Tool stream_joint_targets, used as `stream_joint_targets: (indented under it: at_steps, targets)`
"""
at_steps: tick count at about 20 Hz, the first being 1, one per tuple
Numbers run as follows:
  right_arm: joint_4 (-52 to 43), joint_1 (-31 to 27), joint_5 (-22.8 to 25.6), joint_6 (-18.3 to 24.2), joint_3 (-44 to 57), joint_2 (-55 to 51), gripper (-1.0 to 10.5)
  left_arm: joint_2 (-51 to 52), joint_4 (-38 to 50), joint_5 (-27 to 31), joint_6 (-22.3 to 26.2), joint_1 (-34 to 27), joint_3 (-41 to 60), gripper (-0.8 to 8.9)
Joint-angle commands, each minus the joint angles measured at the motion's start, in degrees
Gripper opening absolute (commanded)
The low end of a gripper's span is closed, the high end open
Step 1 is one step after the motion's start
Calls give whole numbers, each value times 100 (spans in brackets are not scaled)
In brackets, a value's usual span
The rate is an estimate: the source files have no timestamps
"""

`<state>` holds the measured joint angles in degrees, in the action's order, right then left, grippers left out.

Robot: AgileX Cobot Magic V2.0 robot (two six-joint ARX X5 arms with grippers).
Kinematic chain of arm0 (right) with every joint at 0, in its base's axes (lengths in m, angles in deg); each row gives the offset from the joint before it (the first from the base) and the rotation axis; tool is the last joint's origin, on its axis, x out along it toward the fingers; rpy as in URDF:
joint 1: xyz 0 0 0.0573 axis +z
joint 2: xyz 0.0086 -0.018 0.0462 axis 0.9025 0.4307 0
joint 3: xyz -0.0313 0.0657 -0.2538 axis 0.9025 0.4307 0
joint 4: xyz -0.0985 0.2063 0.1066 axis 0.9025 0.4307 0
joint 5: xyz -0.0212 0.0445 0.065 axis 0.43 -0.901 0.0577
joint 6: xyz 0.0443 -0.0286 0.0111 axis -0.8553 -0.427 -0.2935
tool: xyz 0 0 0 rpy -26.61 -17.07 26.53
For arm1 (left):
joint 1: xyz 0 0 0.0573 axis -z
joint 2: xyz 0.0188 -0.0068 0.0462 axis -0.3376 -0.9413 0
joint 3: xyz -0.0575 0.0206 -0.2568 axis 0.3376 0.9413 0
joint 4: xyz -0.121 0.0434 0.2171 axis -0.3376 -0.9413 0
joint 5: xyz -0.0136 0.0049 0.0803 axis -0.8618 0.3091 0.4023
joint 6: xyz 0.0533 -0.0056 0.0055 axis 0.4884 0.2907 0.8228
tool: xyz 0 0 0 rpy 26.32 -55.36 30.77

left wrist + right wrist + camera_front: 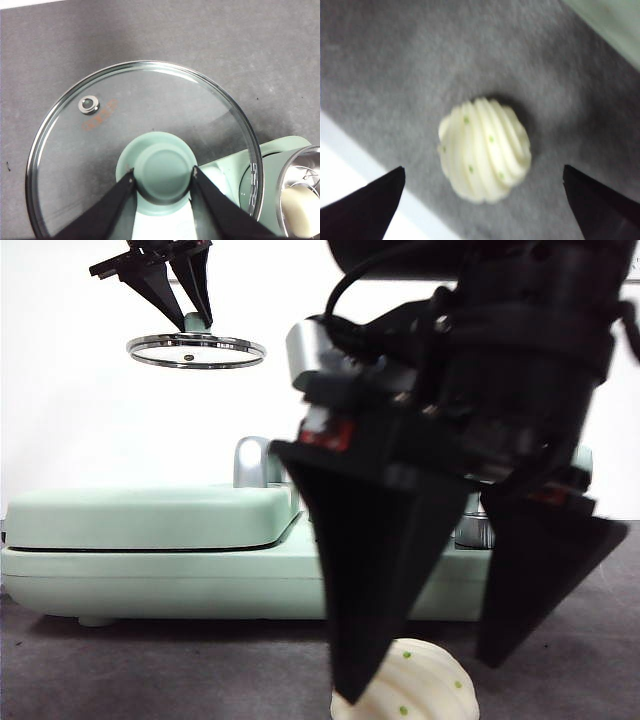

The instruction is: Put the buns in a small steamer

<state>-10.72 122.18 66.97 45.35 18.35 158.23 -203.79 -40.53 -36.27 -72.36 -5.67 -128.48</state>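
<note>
The round ridged bun (485, 150) with green flecks lies on the grey table, low in the front view (400, 695). My right gripper (482, 200) hangs open just above it, one jaw on each side (422, 682). High at the left, my left gripper (195, 322) is shut on the green knob (162, 165) of the glass lid (196, 350) and holds it in the air. In the left wrist view the small steamer's steel rim (287, 167) shows at the edge. The smooth plain bun (300, 212) lies inside it.
The flat mint green griddle (150, 540) stretches across the table behind the ridged bun, its chrome handle (250, 460) rising at the back. The right arm hides most of what stands behind it in the front view.
</note>
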Motion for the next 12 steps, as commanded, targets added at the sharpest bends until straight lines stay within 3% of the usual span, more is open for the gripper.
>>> stream_joint_targets:
  at_steps: [1, 8, 12]
  targets:
    - [-256, 66, 44, -13, -24, 240, 484, 59, -177, -28, -46, 22, -240, 55]
    - [-280, 63, 46, -15, -24, 409, 247, 55, -162, -26, -46, 22, -240, 55]
    - [-273, 63, 44, -17, -35, 407, 198, 50, -162, -26, -46, 22, -240, 55]
